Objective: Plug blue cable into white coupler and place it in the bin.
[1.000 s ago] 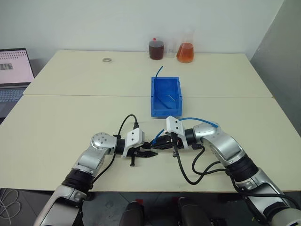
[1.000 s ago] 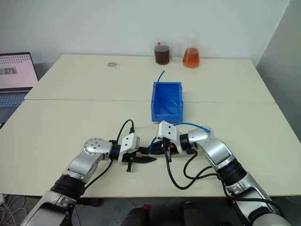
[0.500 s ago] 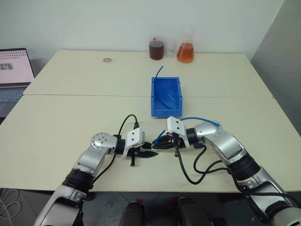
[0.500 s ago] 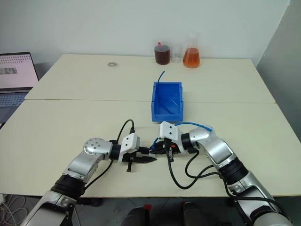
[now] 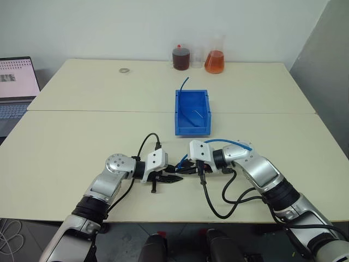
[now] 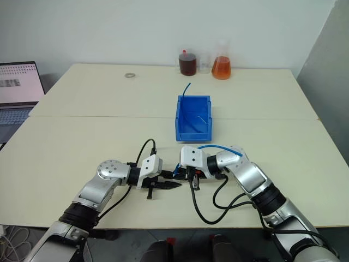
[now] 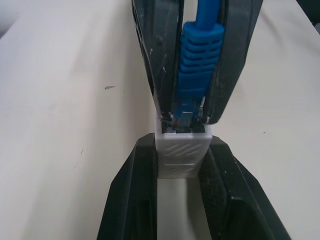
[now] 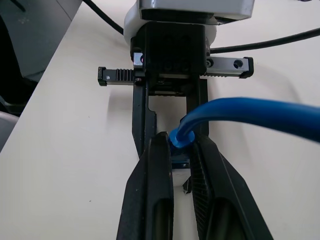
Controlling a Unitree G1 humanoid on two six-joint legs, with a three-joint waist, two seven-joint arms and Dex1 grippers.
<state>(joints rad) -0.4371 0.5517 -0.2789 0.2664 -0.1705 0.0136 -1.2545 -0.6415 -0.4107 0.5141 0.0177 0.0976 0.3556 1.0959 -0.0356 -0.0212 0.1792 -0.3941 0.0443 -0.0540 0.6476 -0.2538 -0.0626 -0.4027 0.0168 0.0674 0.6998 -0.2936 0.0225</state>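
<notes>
Two tools tip to tip: left tool (image 7: 181,170) clamped on white coupler (image 7: 182,152), right tool (image 8: 181,160) on blue cable (image 8: 250,111).

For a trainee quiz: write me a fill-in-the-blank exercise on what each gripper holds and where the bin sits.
1. The left gripper is shut on the white ____.
2. The right gripper grips the ____ cable by its plug boot.
3. The plug meets the white coupler at its ____ end.
4. The bin stands on the table, ____ the two grippers.

Missing words: coupler; blue; socket; beyond
</notes>
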